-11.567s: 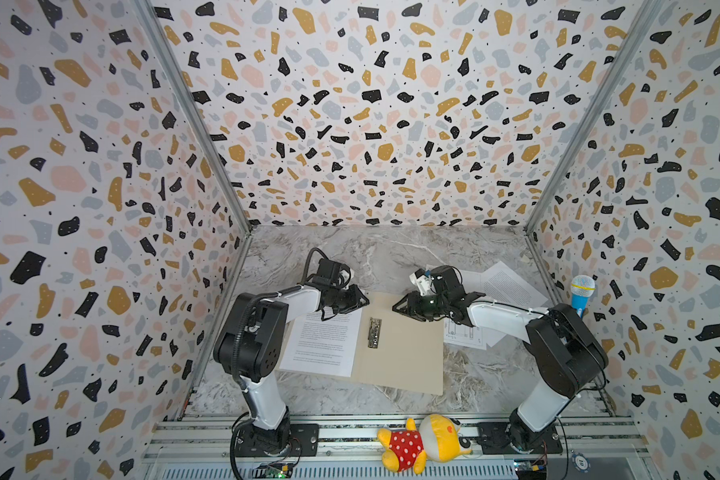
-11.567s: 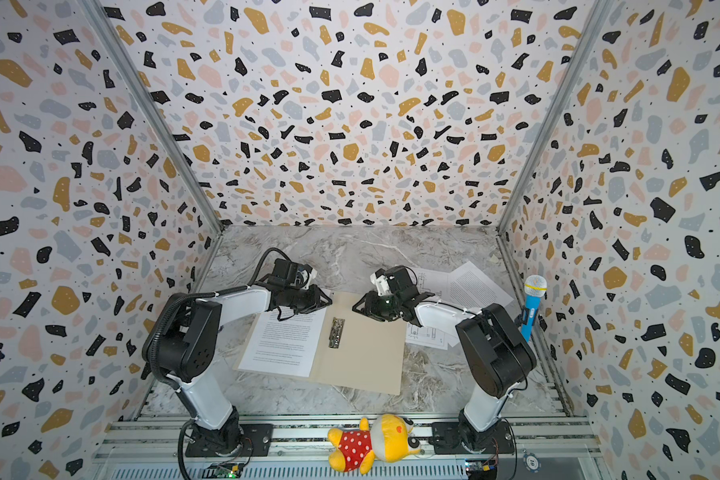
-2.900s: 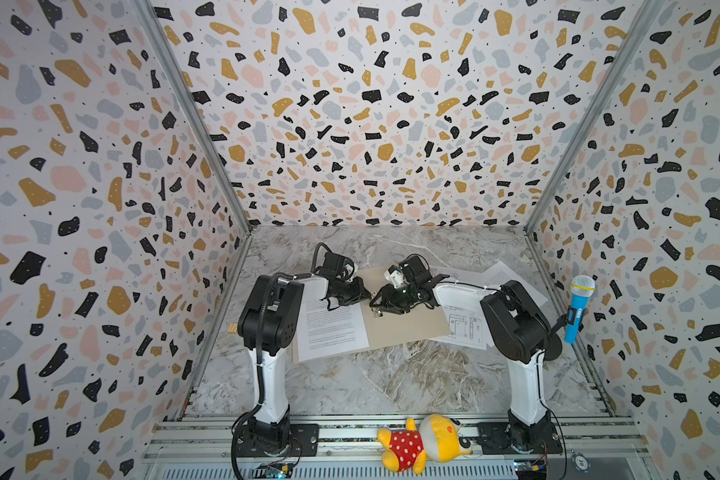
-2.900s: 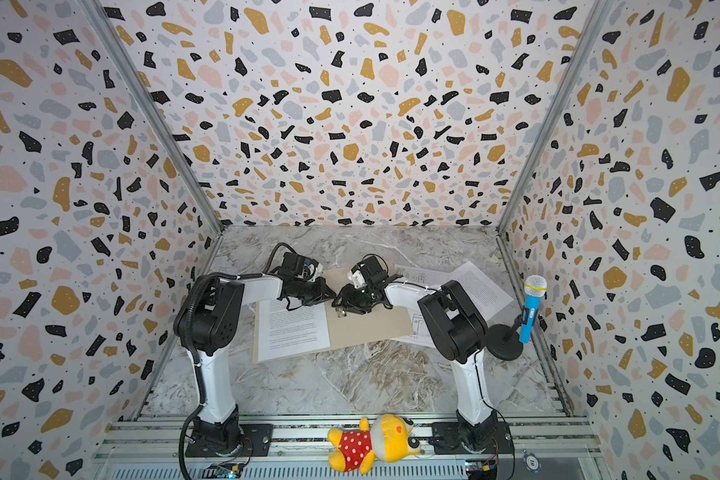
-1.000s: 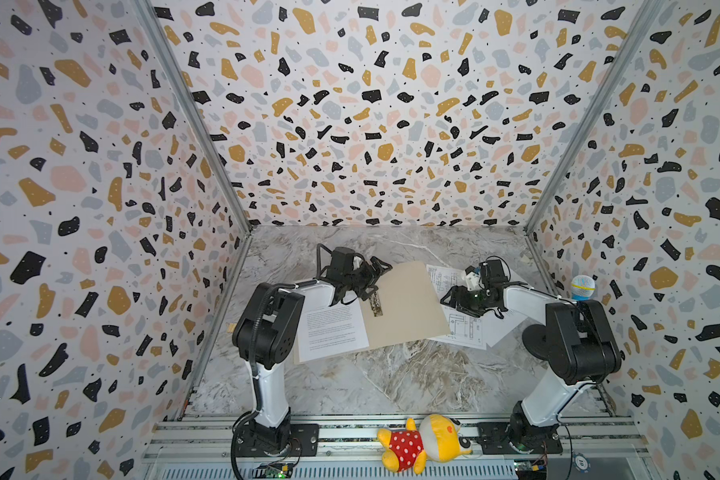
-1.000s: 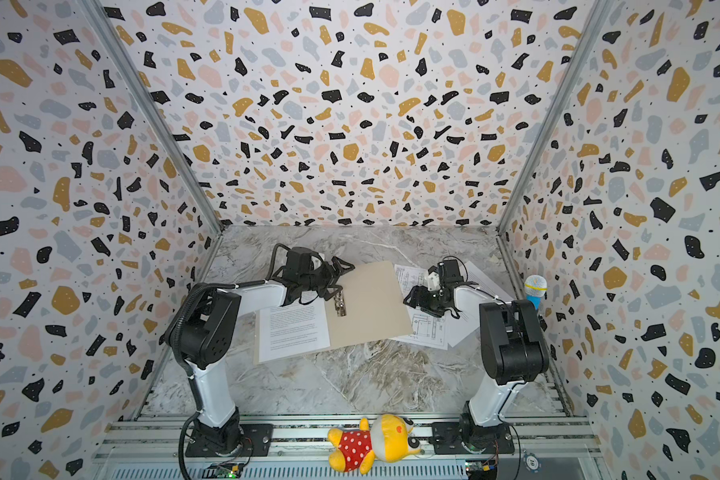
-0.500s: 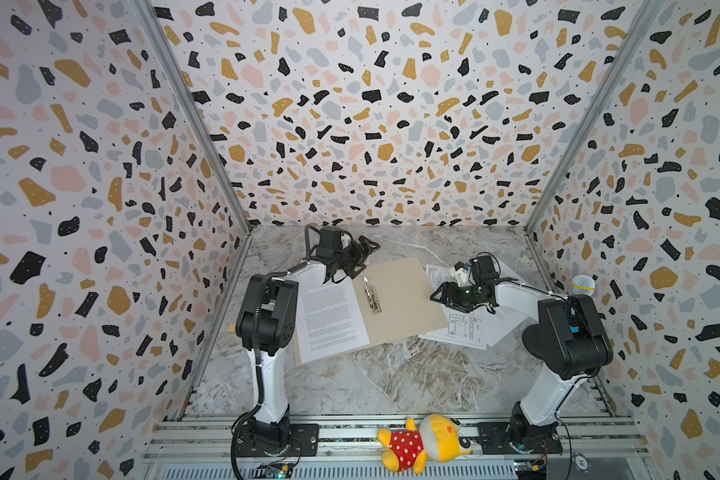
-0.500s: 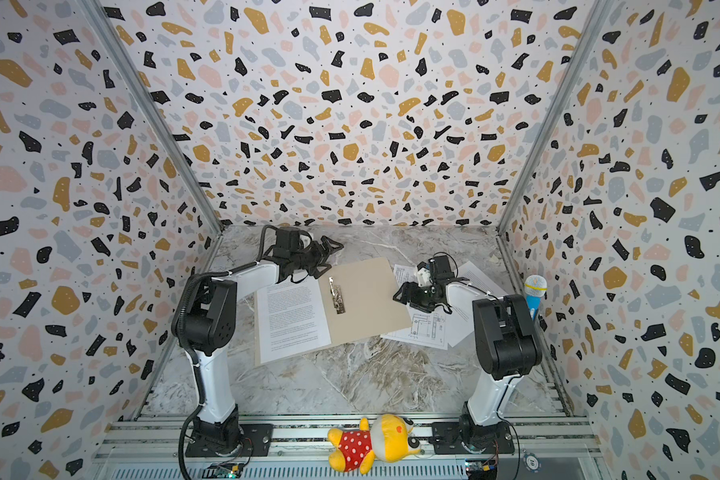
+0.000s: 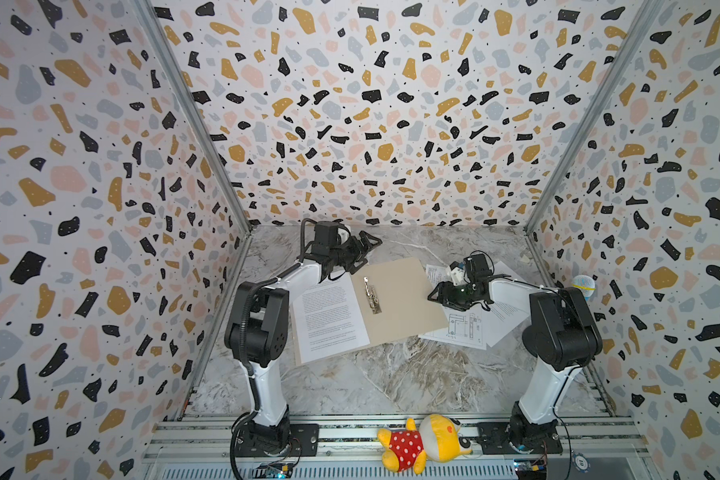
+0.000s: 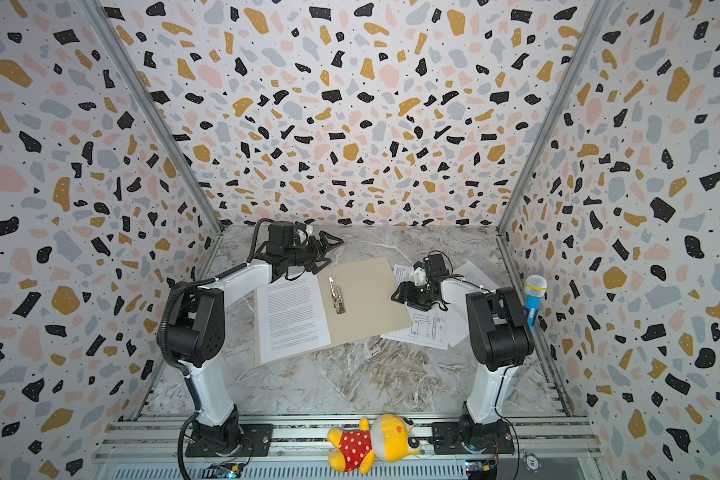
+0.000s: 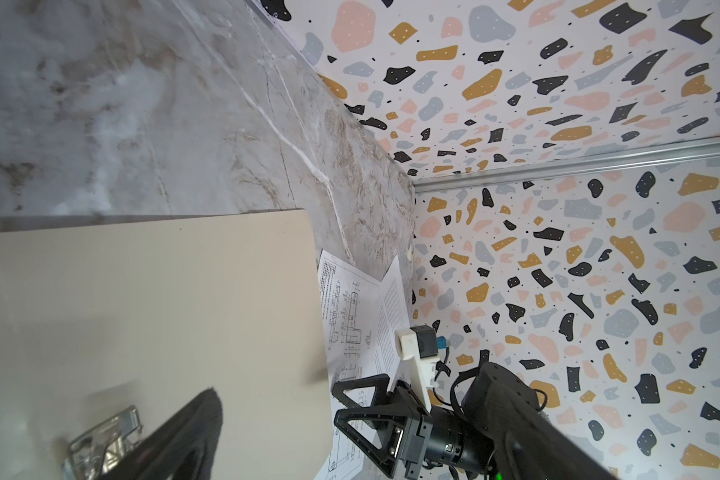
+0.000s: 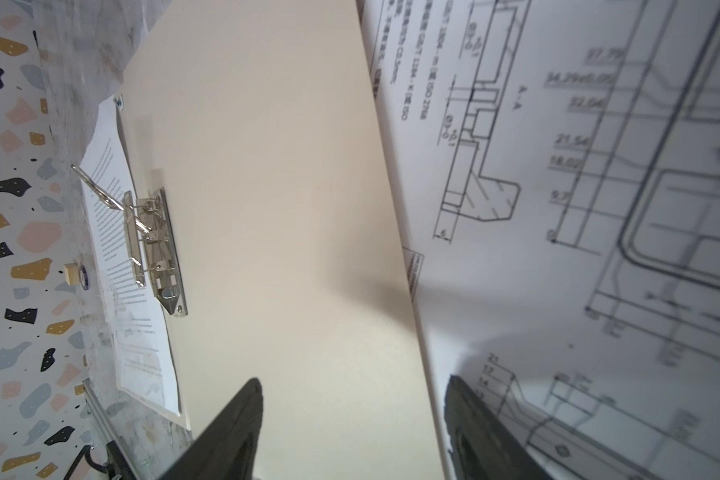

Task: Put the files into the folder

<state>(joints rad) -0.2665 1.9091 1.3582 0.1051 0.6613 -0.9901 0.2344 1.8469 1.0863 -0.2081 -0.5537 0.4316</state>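
The tan folder (image 9: 395,299) (image 10: 362,299) lies open and flat in both top views, its silver clip (image 9: 371,294) (image 12: 154,245) at the spine. One printed text file (image 9: 329,320) rests on its left half. A line-drawing file (image 9: 462,330) (image 12: 578,166) and another text file (image 9: 506,309) lie by its right edge. My left gripper (image 9: 364,249) (image 10: 329,245) hangs open above the folder's back left corner, holding nothing; both of its fingers (image 11: 184,436) show in its wrist view. My right gripper (image 9: 435,293) (image 12: 353,380) is open, straddling the folder's right edge and the drawing.
A yellow plush toy (image 9: 425,442) in a red dotted dress lies on the front rail. A blue toy microphone (image 10: 533,299) stands against the right wall. Patterned walls enclose the marble table (image 9: 391,374) on three sides.
My left gripper has drawn back from the clip towards the rear wall. My right gripper has slid left onto the folder's right edge, its jaws a little narrower. The folder has turned slightly.
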